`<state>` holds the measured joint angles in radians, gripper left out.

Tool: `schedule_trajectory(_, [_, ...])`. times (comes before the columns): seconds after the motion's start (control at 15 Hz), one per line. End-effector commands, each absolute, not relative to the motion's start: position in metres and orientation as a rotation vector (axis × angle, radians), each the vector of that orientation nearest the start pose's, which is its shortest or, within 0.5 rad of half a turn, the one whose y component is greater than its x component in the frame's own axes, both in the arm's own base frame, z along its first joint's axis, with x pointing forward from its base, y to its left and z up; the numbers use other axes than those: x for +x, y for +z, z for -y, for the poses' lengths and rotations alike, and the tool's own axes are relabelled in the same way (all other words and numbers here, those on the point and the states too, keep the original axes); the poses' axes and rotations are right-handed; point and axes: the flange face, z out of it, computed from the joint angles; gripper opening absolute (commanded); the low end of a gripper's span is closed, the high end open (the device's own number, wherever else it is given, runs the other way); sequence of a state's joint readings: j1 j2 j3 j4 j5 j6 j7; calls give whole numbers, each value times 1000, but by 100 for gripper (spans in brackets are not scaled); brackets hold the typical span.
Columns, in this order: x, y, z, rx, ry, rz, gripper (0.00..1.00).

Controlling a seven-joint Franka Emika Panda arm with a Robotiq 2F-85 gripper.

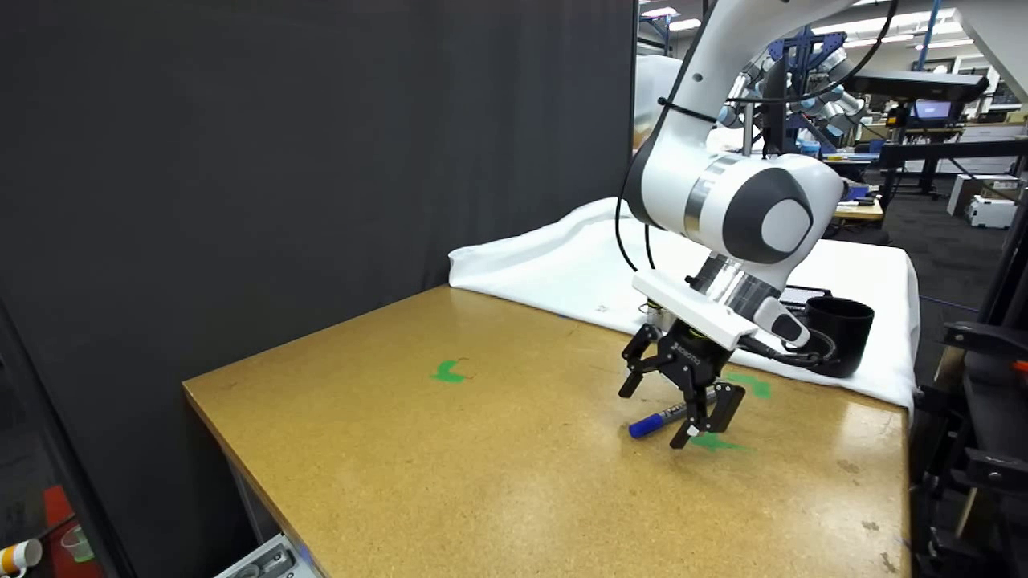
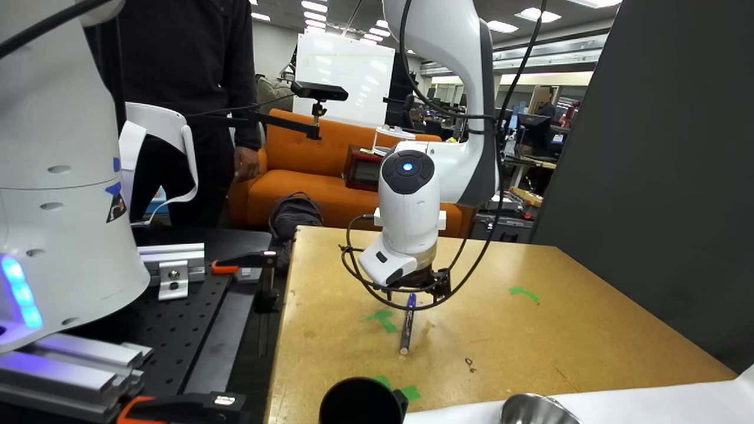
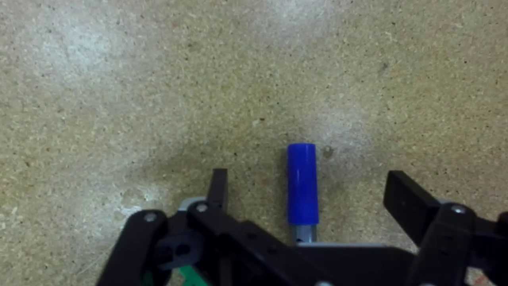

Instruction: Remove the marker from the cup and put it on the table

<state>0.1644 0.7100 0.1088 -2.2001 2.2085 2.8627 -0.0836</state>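
The marker point(image 3: 302, 184), with a blue cap and grey barrel, lies flat on the tan speckled table point(image 1: 401, 466). In an exterior view the whole marker point(image 2: 407, 330) shows, its cap pointing away from the cup. My gripper point(image 3: 307, 176) stands open over it, the two fingers apart on either side of the cap and touching neither side. The rear of the barrel is hidden by the gripper in the wrist view. The black cup point(image 1: 843, 333) stands upright on the white cloth by the table's edge; its dark mouth also shows in an exterior view, at the bottom of the picture.
A shiny metal bowl point(image 2: 536, 409) sits on the white cloth point(image 2: 624, 400) beside the cup. Green tape marks point(image 1: 448, 371) dot the tabletop. A dark partition point(image 1: 321, 160) rises along the side of the table. Cables loop around the wrist.
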Motion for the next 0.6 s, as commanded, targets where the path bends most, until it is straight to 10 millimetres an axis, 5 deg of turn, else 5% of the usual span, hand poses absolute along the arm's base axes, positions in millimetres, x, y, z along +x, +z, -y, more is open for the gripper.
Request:
schedule_trajectory(0.0, [396,65,-72,-1650,252,-2144,100])
schedule_trajectory(0.07, [392,54,-77,-1658,304,-2104,100])
schedule_trajectory(0.13, [425,29,-84,-1585,170,-2139,100])
schedule_trajectory(0.53, [425,29,-84,-1585,170,-2138,100])
